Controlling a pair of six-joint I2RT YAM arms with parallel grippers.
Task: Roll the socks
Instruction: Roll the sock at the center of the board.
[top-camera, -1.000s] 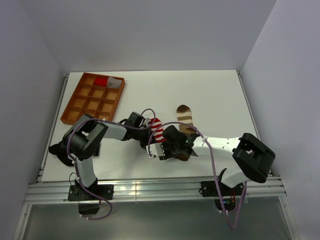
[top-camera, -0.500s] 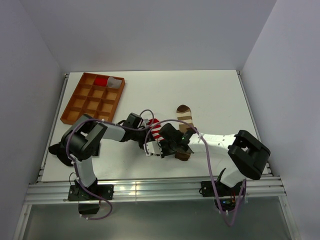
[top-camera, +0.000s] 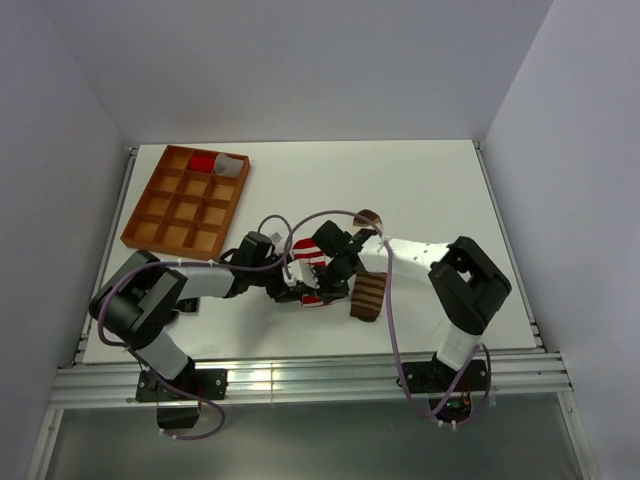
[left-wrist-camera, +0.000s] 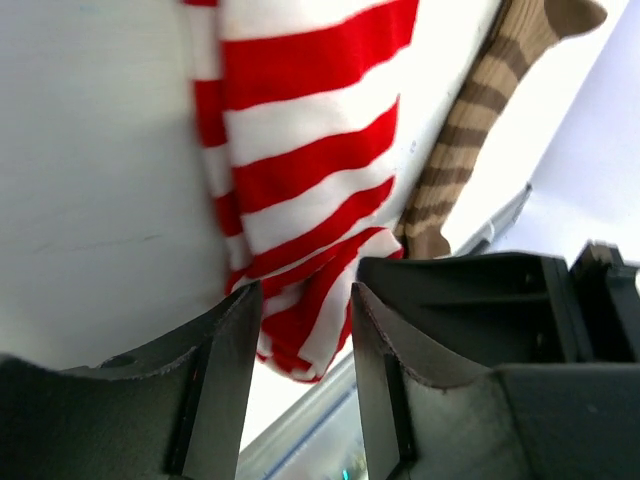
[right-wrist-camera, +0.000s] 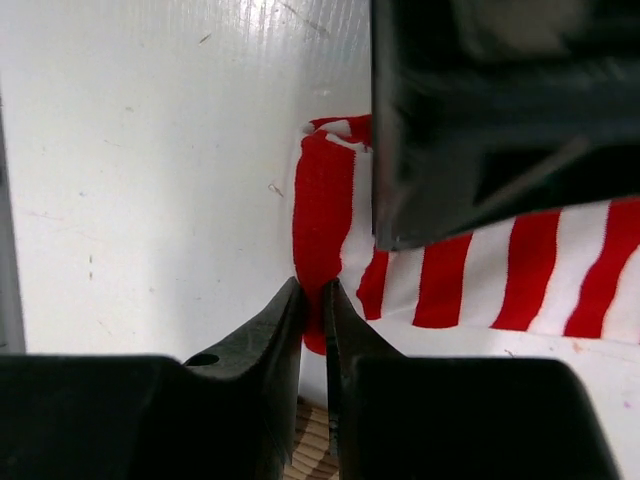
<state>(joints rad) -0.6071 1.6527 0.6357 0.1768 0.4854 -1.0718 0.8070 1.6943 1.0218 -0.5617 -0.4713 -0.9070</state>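
The red-and-white sock (top-camera: 309, 256) lies mid-table with both grippers meeting over it. In the right wrist view my right gripper (right-wrist-camera: 312, 291) is shut on the red edge of this sock (right-wrist-camera: 330, 200). My left gripper (left-wrist-camera: 306, 292) stands open, and the folded end of the red-and-white sock (left-wrist-camera: 300, 160) lies loosely between its fingers. The brown-and-tan sock (top-camera: 368, 294) lies stretched out just to the right, its toe (top-camera: 367, 216) showing beyond the right arm. From above, my left gripper (top-camera: 299, 289) and right gripper (top-camera: 329, 271) nearly touch.
An orange-brown compartment tray (top-camera: 185, 197) sits at the far left, with a red roll (top-camera: 204, 162) and a pale one in its back cells. The table's near edge rail (top-camera: 300, 375) runs just behind the arm bases.
My left gripper has opened off the red-and-white sock. My right gripper has shut on the sock's edge and turned in place, uncovering the lower part of the brown-and-tan sock.
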